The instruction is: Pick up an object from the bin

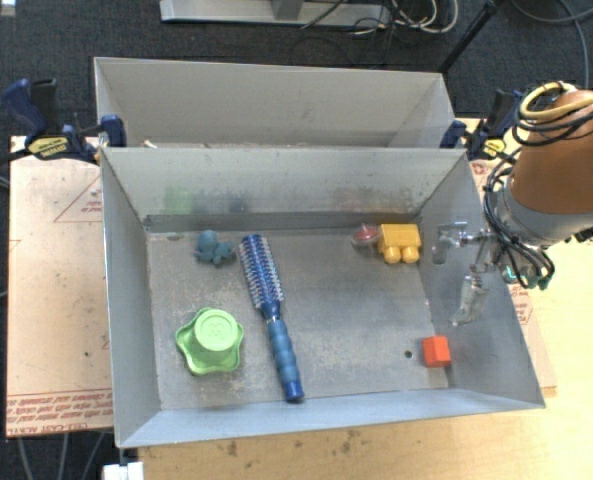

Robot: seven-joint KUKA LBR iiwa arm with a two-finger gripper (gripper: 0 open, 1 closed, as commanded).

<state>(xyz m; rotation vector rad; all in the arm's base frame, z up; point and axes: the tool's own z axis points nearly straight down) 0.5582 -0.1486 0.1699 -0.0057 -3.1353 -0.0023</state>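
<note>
In the grey bin [276,183] we see the gripper [463,316] low against the right wall; we cannot tell whether it is clenched or released. A blue hairbrush [271,313] lies mid-floor. Nearest the gripper, a small orange cube [436,351] sits toward the front right corner.

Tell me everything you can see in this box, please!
brush: one, blue, middle of the bin, lying from back to front
cup: one, green, front left, beside the brush
lumpy toy: one, grey-blue, back left, near the brush's bristles
block: one, yellow, back right
round thing: one, pinkish red, just left of the block
cube: one, orange-red, front right
bin: one, grey metal, holding all of these
arm: one, brown cover with cables, at the bin's right side
tool: one, silver, over the bin's right side, between the block and the cube
</note>
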